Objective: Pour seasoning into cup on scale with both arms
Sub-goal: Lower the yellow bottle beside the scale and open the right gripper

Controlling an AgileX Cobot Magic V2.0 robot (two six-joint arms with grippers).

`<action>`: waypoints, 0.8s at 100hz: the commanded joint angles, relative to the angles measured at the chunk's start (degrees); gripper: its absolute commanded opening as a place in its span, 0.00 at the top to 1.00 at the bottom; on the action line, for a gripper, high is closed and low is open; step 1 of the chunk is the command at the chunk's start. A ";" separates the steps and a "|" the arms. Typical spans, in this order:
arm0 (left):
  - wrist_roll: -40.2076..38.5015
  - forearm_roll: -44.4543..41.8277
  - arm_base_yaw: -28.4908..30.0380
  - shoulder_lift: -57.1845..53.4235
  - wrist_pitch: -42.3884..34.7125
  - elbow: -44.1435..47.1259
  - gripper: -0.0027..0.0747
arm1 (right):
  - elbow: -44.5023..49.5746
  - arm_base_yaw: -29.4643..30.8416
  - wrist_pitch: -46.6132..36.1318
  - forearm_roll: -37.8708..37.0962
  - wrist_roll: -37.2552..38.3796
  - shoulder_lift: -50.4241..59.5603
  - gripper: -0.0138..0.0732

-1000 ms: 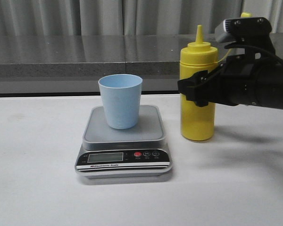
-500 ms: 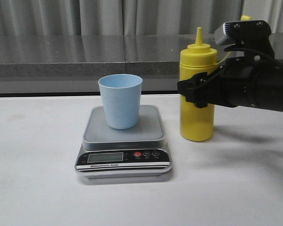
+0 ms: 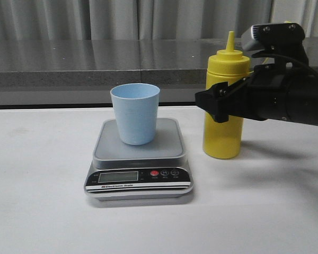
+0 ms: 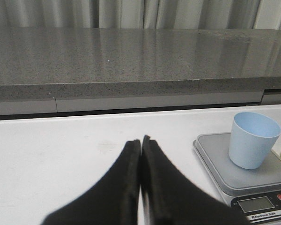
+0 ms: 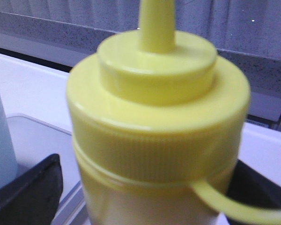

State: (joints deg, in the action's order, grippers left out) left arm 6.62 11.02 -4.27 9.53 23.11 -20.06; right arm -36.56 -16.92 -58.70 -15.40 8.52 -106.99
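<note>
- The seasoning bottle (image 3: 223, 106) stands on the white table (image 3: 42, 211), right of the scale (image 3: 139, 159) and apart from it; it leans slightly, nozzle toward the right.
- The right gripper (image 3: 222, 103) brackets the bottle at mid-height. The right wrist view shows a black finger (image 5: 28, 187) on either side of the body (image 5: 154, 140), but whether the pads press the plastic cannot be told.
- That close view also shows the ribbed cap skirt and the yellow tether (image 5: 225, 206).
- The cup (image 3: 135, 114) stands upright on the scale's platform, toward its rear, with bare platform all round.
- The left gripper (image 4: 141, 145) appears only in its own wrist view: fingers pressed together, holding nothing, over bare table with scale (image 4: 243, 173) and cup (image 4: 253, 145) off to one side.
- Open table lies ahead of the scale and left of it; a grey ledge (image 3: 95, 69) bounds the rear.
</note>
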 commanded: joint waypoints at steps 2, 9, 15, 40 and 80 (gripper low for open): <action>-0.44 0.45 0.18 0.53 -4.47 -1.58 0.99 | -0.22 0.39 -5.72 0.63 -0.70 3.12 0.09; -0.44 0.45 0.18 0.53 -4.47 -1.58 0.99 | 0.91 0.39 -6.21 0.82 -0.70 3.94 0.09; -0.44 0.45 0.18 0.53 -4.47 -1.58 0.99 | 1.93 0.39 -6.65 0.94 -0.70 4.68 0.09; -0.44 0.45 0.18 0.53 -4.47 -1.58 0.99 | 7.41 0.39 -8.54 3.17 -0.70 8.53 0.09; -0.44 0.45 0.18 0.53 -4.47 -1.58 0.99 | 18.62 0.39 -3.94 9.28 -0.70 23.97 0.09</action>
State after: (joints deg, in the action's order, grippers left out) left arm 6.62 11.02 -4.27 9.53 23.11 -20.06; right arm -18.51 -16.92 -60.93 -7.17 8.52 -88.41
